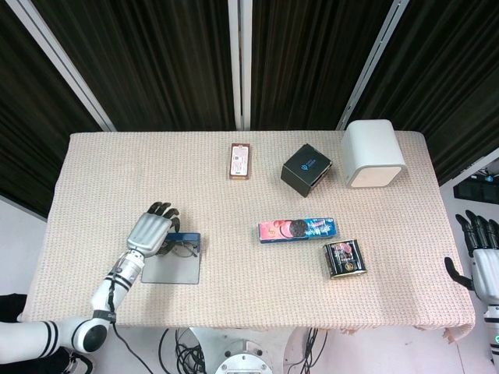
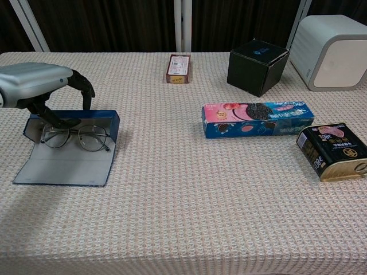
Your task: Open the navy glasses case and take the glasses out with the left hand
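With the navy glasses case point(image 2: 66, 157) already lying open and flat on the table point(image 2: 189, 229), what remains is to lift the glasses point(image 2: 75, 137) out of it. They rest inside the case, near its raised back wall, lenses side by side and tilted slightly. My left hand point(image 2: 40, 86) hangs over the back left part of the case, palm down, fingers point(image 2: 84, 86) curled downward over the frame; from the chest view one dark fingertip seems to reach down beside the left lens, but I cannot tell whether it truly touches or pinches the wire yet. I would judge the hand has closed on the case's back wall.

To do this well, I should bring thumb and a finger down on either side of the thin frame, best near the bridge or the upper rim, where the wire is stiffest and the lenses stay unsmeared. The frame looks light and springy, so a gentle pinch should be enough; squeezing hard could bend it or flick it out. The case is shallow and may slide on the woven cloth if I drag sideways, so the lift should go straight up until the temples clear the wall.

My right hand point(image 1: 483, 261) waits off the table's right edge, fingers apart, holding nothing.
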Controlling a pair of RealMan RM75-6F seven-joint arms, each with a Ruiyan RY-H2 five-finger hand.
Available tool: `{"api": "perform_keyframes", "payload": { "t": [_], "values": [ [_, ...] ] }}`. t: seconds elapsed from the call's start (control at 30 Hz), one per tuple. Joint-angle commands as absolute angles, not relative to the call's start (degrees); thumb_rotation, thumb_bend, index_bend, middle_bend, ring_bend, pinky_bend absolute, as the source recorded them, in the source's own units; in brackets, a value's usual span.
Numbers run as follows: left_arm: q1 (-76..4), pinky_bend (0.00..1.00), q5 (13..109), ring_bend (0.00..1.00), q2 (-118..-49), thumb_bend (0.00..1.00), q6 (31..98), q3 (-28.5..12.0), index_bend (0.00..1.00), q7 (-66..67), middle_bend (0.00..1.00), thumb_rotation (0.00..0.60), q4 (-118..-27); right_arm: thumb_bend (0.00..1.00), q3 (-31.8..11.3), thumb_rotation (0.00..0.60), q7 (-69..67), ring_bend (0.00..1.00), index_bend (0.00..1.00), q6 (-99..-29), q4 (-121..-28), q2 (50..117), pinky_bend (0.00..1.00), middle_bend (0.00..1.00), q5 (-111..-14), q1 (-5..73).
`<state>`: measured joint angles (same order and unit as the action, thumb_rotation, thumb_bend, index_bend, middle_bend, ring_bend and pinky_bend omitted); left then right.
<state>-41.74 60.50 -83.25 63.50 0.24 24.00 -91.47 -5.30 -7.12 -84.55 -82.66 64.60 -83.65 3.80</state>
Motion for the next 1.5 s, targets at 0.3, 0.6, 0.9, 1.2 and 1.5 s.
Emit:
{"api": "perform_keyframes", "payload": {
  "t": [0.3, 0.6, 0.9, 1.2, 1.5],
  "values": [
    [-39.2, 0.12, 69.8, 0.08, -87.9, 0.41, 68.7, -0.4, 0.56, 23.4, 0.23, 0.600, -83.6, 0.30, -5.3, 0.600, -7.2, 0.00, 0.00, -84.3, -82.5, 64.7, 0.00, 0.00, -83.4, 3.8],
    [-37.8, 0.12, 75.3, 0.08, -90.9, 0.41, 70.4, -1.0, 0.56, 20.6, 0.23, 0.600, -77.1, 0.30, -5.2, 0.600, -7.2, 0.00, 0.00, -84.2, -82.3, 64.8, 0.00, 0.00, -83.5, 3.8],
    [-36.7, 0.12, 80.0, 0.08, -94.5, 0.41, 73.2, -2.1, 0.57, 16.8, 0.23, 0.600, -70.1, 0.30, -5.3, 0.600, -7.3, 0.00, 0.00, -84.4, -82.3, 64.7, 0.00, 0.00, -83.3, 3.6],
    [-36.1, 0.11, 81.7, 0.08, -96.3, 0.42, 73.5, -3.3, 0.57, 15.6, 0.23, 0.600, -66.2, 0.30, -5.2, 0.600, -7.4, 0.00, 0.00, -84.4, -82.3, 64.7, 0.00, 0.00, -83.3, 3.5],
    [-36.4, 0.10, 83.1, 0.08, -99.6, 0.42, 74.1, -4.8, 0.57, 13.6, 0.23, 0.600, -60.2, 0.30, -5.2, 0.600, -7.4, 0.00, 0.00, -84.3, -82.2, 64.7, 0.00, 0.00, -83.1, 3.4]
  ]
}}
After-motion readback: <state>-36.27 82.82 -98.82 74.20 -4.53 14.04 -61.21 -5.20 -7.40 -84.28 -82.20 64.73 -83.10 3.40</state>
